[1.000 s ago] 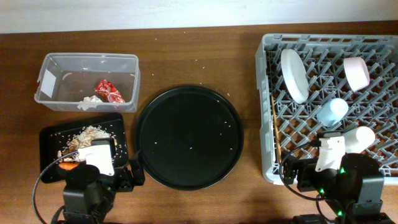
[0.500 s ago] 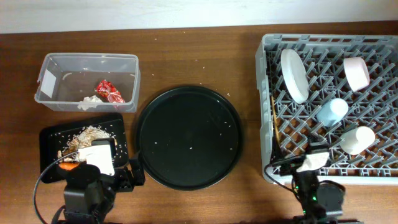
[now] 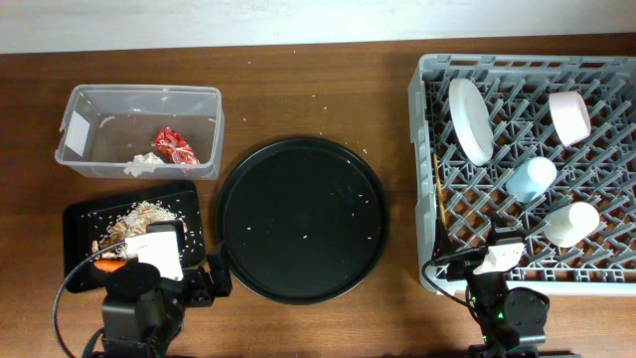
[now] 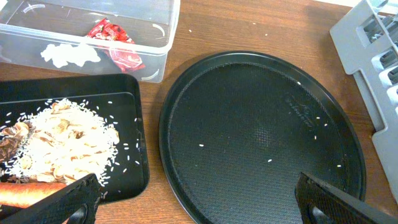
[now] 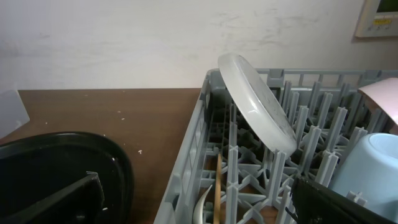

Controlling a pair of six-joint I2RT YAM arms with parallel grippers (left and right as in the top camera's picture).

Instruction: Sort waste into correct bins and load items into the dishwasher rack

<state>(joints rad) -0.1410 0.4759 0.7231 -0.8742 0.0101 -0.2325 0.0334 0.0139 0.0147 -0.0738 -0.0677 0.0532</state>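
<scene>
Right wrist: your right gripper [image 5: 199, 202] and left gripper [image 4: 202, 200] gape empty; white plate [image 5: 258, 102] looks rigid, slick, so pinch its rim.

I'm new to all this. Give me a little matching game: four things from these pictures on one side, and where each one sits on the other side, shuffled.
Things
1. red wrapper
2. carrot
3. white plate
4. round black tray

Places
A. standing in the grey rack
B. inside the clear tub
C. directly on the wooden table
D. on the shallow black tray

Pairs: 1-B, 2-D, 3-A, 4-C.
</scene>
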